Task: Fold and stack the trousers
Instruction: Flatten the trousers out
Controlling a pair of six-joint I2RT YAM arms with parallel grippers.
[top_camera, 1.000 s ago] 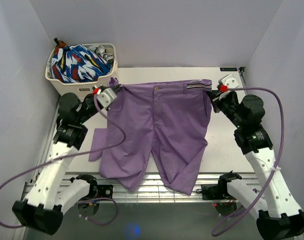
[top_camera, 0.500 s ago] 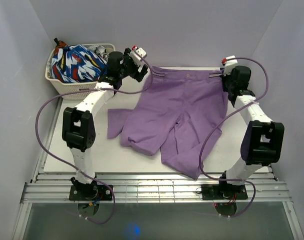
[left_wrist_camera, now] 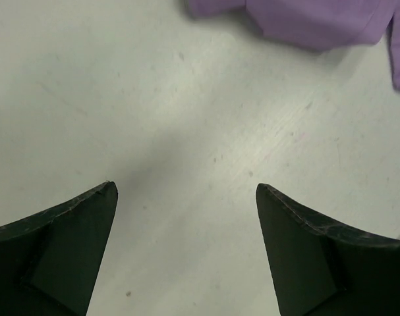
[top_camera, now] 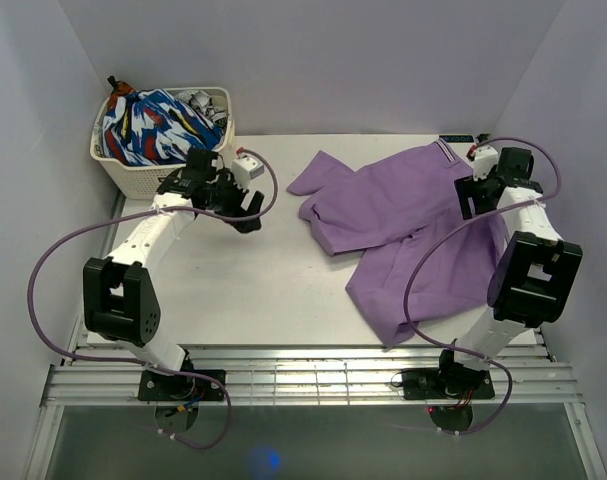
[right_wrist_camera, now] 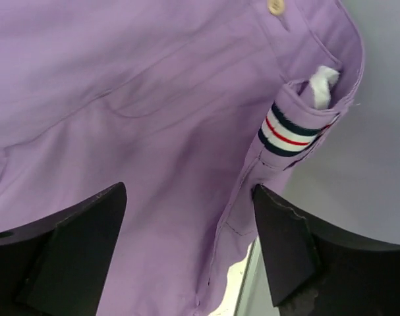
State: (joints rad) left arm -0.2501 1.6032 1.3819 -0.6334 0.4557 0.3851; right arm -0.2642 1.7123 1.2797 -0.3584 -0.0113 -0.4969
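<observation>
The purple trousers lie loosely bunched on the right half of the table, waistband toward the far right corner and one leg trailing to the front edge. My left gripper hangs open over bare table, a hand's width left of the cloth. In the left wrist view only an edge of the trousers shows at the top, beyond my open left gripper. My right gripper is open just above the waistband. In the right wrist view my right gripper has trousers under it and a striped belt loop nearby, with nothing pinched.
A white basket of colourful clothes stands at the far left corner. The white table shows to the left of and in front of the trousers. Grey walls close in on three sides. The table's right edge runs close beside my right gripper.
Both grippers have opened and let go of the waistband. The trousers dropped into a bunched heap at the right. My left arm drew back to the left, away from the cloth.
</observation>
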